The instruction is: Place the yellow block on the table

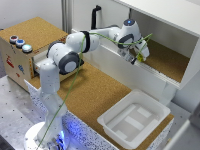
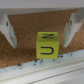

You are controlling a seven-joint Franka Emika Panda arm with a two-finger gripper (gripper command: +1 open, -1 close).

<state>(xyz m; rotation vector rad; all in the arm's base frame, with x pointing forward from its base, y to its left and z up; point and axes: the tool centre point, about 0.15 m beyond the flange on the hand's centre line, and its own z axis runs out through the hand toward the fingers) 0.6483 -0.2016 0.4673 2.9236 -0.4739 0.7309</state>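
The yellow block (image 2: 47, 45) is a small cube with dark letters on its faces. It rests on the cork floor of the white cabinet shelf (image 1: 170, 62), close to the shelf's white front lip. My gripper (image 2: 40, 44) is open, one finger (image 2: 8, 31) on each side of the block with a clear gap to both. In the exterior view the gripper (image 1: 139, 55) reaches into the shelf, and the block (image 1: 142, 58) shows as a yellow speck at its tips. The table (image 1: 95, 90) is the cork worktop below and in front of the shelf.
A white tray (image 1: 150, 127) sits on the table toward the exterior view's right. A wooden box (image 1: 22, 52) with coloured buttons stands at the exterior view's left. The shelf's white front wall (image 1: 125, 67) separates shelf and table. A green cable runs along the arm.
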